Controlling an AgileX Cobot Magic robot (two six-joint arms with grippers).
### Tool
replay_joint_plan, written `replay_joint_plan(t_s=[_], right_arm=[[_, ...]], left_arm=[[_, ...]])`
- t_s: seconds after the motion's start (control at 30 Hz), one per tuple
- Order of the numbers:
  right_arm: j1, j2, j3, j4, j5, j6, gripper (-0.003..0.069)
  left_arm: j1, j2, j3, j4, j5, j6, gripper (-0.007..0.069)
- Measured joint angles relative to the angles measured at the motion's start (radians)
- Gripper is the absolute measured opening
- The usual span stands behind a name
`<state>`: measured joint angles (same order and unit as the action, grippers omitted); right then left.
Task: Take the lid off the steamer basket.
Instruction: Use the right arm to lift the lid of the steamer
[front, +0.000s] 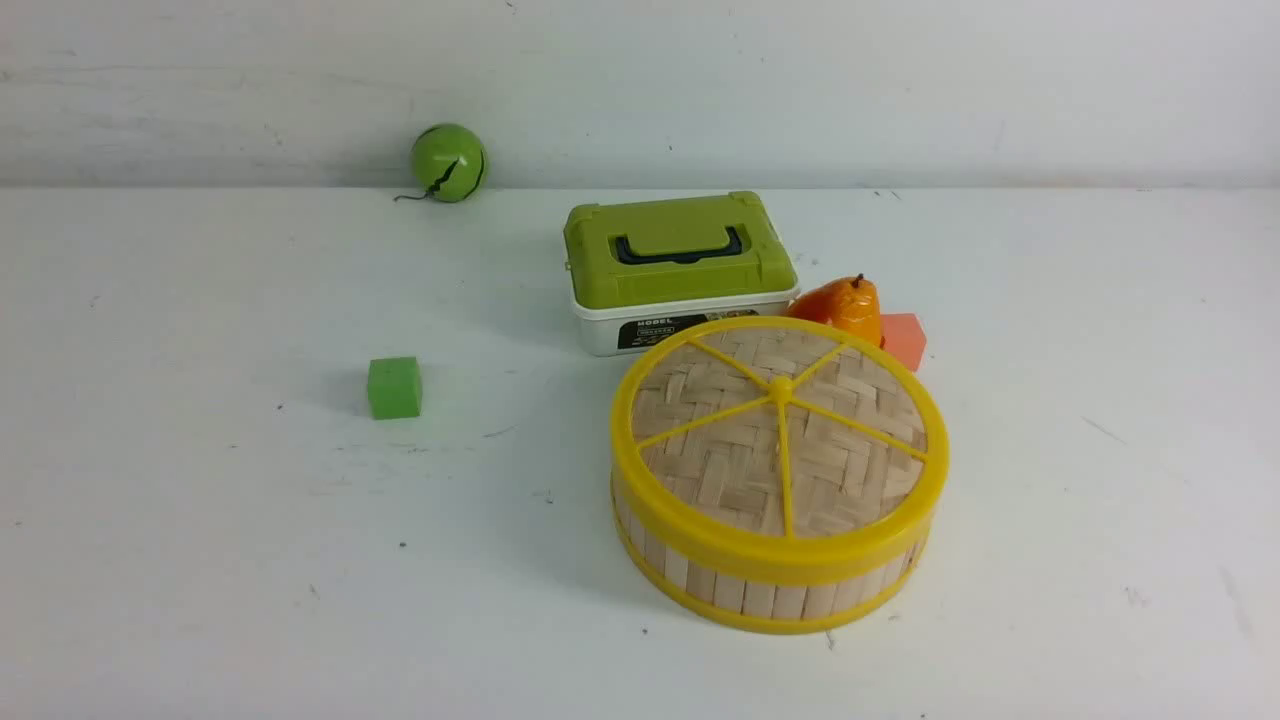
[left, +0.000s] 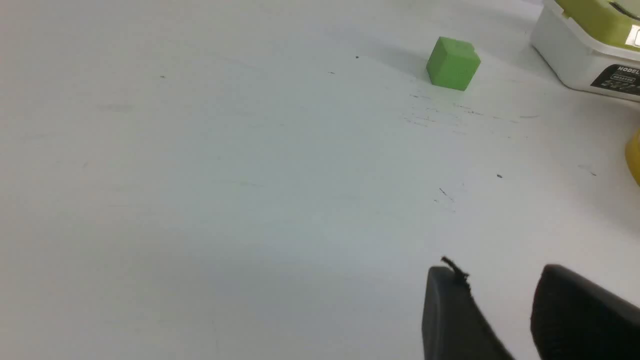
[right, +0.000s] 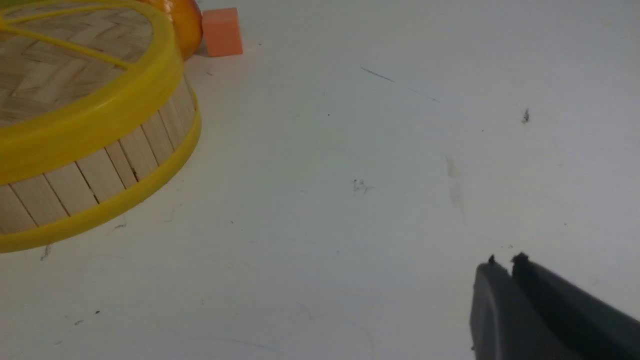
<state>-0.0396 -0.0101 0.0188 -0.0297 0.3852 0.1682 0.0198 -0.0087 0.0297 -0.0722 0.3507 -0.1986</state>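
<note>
The lid (front: 780, 435), a woven bamboo disc with a yellow rim, spokes and centre knob, sits on the steamer basket (front: 770, 585) right of the table's middle. Both also show in the right wrist view, the lid (right: 75, 75) above the basket's slatted wall (right: 100, 175). Neither gripper shows in the front view. My left gripper (left: 497, 280) is open and empty over bare table, with only a sliver of yellow rim (left: 634, 157) in its view. My right gripper (right: 505, 262) is shut and empty, well off to the basket's side.
A white box with a green lid (front: 680, 265) stands behind the basket. An orange toy fruit (front: 845, 305) and an orange-pink block (front: 903, 340) sit behind it to the right. A green cube (front: 394, 387) lies to the left, a green ball (front: 448, 162) by the back wall.
</note>
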Motion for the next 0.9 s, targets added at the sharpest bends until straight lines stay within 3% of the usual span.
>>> replay_joint_plan(t_s=[0.9], right_arm=[[0.000, 0.000, 0.000, 0.000, 0.000, 0.000, 0.0071]], left_arm=[[0.000, 0.000, 0.000, 0.000, 0.000, 0.000, 0.0239]])
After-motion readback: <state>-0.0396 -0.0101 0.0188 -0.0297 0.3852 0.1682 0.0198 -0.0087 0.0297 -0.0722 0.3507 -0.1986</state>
